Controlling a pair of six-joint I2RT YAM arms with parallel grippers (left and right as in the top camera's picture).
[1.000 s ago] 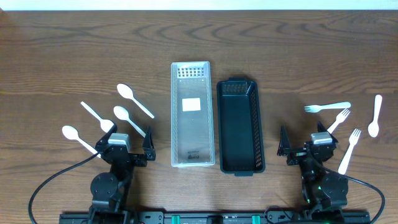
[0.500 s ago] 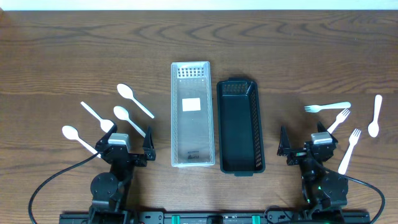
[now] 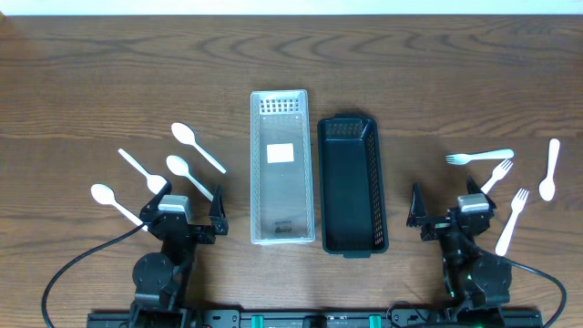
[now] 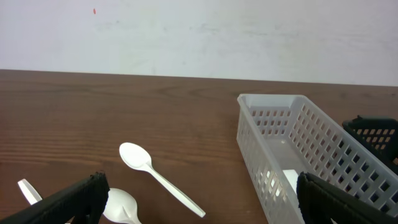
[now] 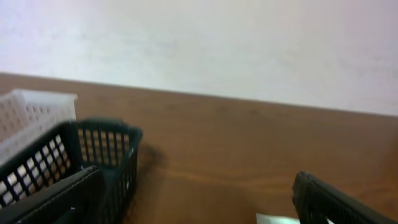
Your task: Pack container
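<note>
A clear white basket (image 3: 282, 167) and a black basket (image 3: 351, 182) stand side by side at the table's middle. Several white plastic spoons (image 3: 197, 146) lie left of them, and one more spoon (image 3: 549, 169) lies at the far right. Three white forks (image 3: 479, 158) lie right of the black basket. My left gripper (image 3: 185, 208) is open and empty, held above the table near the spoons; the left wrist view shows a spoon (image 4: 158, 177) and the white basket (image 4: 305, 149). My right gripper (image 3: 453, 206) is open and empty beside the forks; the right wrist view shows the black basket (image 5: 81, 165).
The wooden table (image 3: 91, 82) reaches a white wall (image 4: 199, 37) at the back. Both arm bases (image 3: 155, 273) sit at the front edge with black cables trailing.
</note>
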